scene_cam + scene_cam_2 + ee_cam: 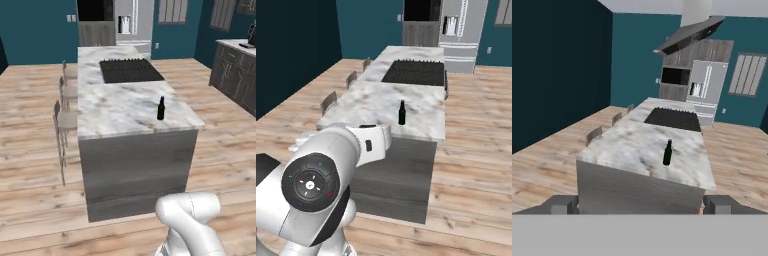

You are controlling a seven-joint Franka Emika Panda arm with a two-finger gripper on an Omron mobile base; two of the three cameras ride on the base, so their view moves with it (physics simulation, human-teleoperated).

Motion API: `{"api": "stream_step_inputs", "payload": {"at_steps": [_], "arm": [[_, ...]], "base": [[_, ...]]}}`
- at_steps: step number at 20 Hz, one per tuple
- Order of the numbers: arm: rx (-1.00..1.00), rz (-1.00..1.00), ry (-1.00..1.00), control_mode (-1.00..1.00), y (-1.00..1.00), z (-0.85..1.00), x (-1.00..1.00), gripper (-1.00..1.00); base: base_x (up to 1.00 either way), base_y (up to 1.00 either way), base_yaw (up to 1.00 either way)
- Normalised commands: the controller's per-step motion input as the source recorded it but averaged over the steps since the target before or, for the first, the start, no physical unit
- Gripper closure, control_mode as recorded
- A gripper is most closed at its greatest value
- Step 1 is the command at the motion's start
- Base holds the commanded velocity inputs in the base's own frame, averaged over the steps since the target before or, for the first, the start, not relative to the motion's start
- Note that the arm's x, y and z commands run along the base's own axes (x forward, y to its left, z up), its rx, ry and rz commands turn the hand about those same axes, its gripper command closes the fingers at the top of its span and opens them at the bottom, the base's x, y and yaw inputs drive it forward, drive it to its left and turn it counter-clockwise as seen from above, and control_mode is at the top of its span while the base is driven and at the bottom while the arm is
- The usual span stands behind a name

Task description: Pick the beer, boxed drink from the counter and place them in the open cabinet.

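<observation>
Wide-open, empty gripper (640,205) well short of beer (667,152) upright on counter (632,150) ahead.

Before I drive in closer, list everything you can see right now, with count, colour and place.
beer bottle: one, near-black, upright on the counter's near end, toward its right edge.
counter: one, white-grey marble top on a dark grey base, mid-room.
cooktop: one, black, set into the counter's far half.
stools: three, pale, along the counter's left side.
fridge: one, silver, far wall.
tall cabinet: one, dark grey, dark opening, left of the fridge.
range hood: one, grey, above the cooktop.
gripper: one, dark jaws spread open, nothing between them.
</observation>
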Motion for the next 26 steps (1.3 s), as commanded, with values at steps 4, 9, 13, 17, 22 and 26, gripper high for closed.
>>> {"api": "stream_step_inputs", "payload": {"at_steps": [4, 9, 13, 17, 22, 26], "arm": [[0.00, 0.00, 0.00, 1.00, 0.00, 0.00, 0.00, -1.00], [0.00, 0.00, 0.00, 1.00, 0.00, 0.00, 0.00, -1.00], [0.00, 0.00, 0.00, 1.00, 0.00, 0.00, 0.00, -1.00], [0.00, 0.00, 0.00, 1.00, 0.00, 0.00, 0.00, -1.00], [0.00, 0.00, 0.00, 1.00, 0.00, 0.00, 0.00, -1.00], [0.00, 0.00, 0.00, 1.00, 0.00, 0.00, 0.00, -1.00]], "base": [[0.02, 0.43, 0.14], [0.23, 0.00, 0.01], [0.41, -0.03, 0.00], [0.54, -0.03, 0.00], [0.70, -0.01, 0.02], [0.53, -0.10, 0.02]]}}
